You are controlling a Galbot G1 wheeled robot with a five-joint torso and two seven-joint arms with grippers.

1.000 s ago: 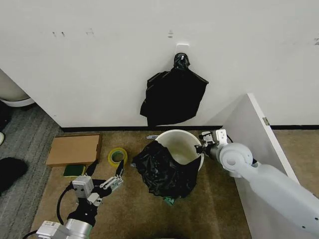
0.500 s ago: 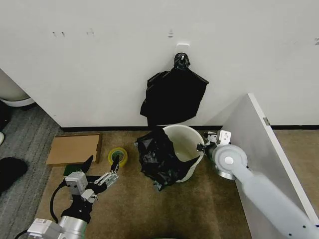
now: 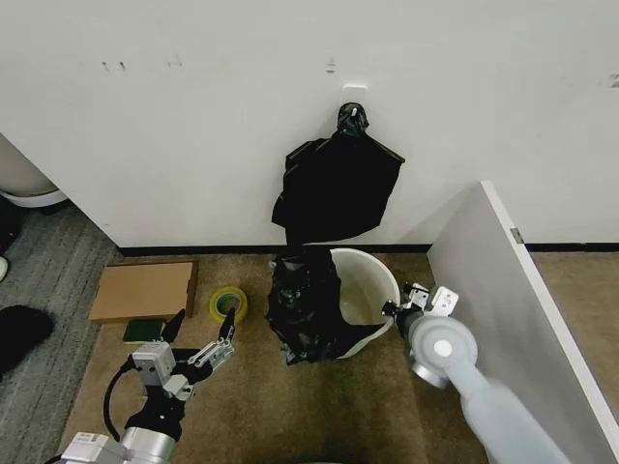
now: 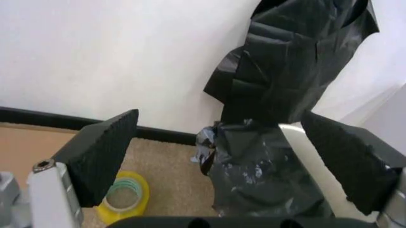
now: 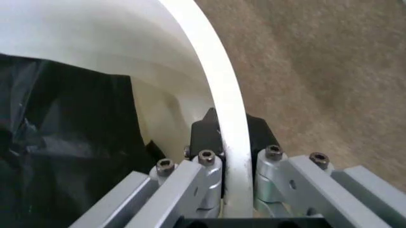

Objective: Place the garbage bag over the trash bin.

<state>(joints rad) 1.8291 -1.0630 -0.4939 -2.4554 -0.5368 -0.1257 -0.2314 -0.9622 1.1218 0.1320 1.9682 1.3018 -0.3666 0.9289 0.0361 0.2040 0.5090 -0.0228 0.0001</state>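
The trash bin [image 3: 372, 280], a round white bucket, stands tilted on the carpet below the wall. The garbage bag [image 3: 308, 309], glossy crinkled black plastic, hangs over the bin's left rim and down its outer side. My right gripper [image 3: 395, 310] is shut on the bin's right rim; in the right wrist view the trash bin rim [image 5: 206, 52] runs between the two fingers of the right gripper [image 5: 229, 137], with the garbage bag [image 5: 57, 147] inside. My left gripper [image 3: 205, 340] hovers open left of the bin. The left wrist view shows the left gripper [image 4: 222, 156] spread wide, facing the garbage bag [image 4: 254, 190].
A black bundle with a knotted top [image 3: 337, 188] hangs on the wall above the bin. A yellow tape roll [image 3: 227, 304], a flat cardboard box [image 3: 143, 290] and a green pad [image 3: 143, 332] lie to the left. A white panel [image 3: 503, 290] stands close on the right.
The right gripper has drawn the bin's rim nearer to me and turned the bin. The bag has swung from the bin's front to its left side. The left gripper barely shifted.
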